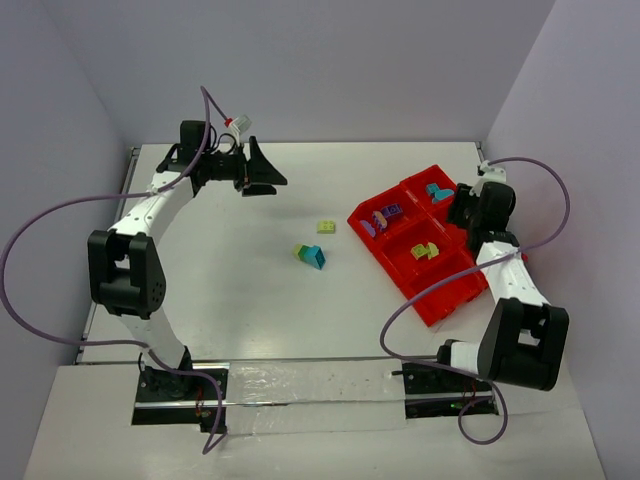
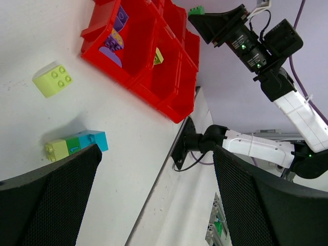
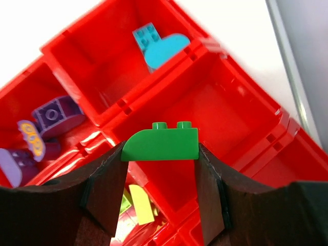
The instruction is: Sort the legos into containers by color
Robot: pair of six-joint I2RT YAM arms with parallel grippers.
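My right gripper [image 3: 160,152] is shut on a green curved brick [image 3: 160,143] and holds it above an empty compartment of the red tray [image 3: 241,128]. The compartment beyond holds a teal brick [image 3: 156,43], another holds purple bricks [image 3: 56,115], and one below holds pale yellow pieces [image 3: 141,205]. In the top view the right gripper [image 1: 462,208] hovers over the tray's [image 1: 432,305] far right part. On the table lie a pale yellow brick [image 1: 326,227] and a yellow, green and teal stack [image 1: 310,256]. My left gripper [image 1: 270,175] is open and empty, well back left of them.
The left wrist view shows the pale yellow brick [image 2: 53,79], the stack [image 2: 77,145], the tray [image 2: 169,110] and the right gripper with its green brick [image 2: 196,10]. Walls close the table at back and sides. Purple cables loop beside both arms.
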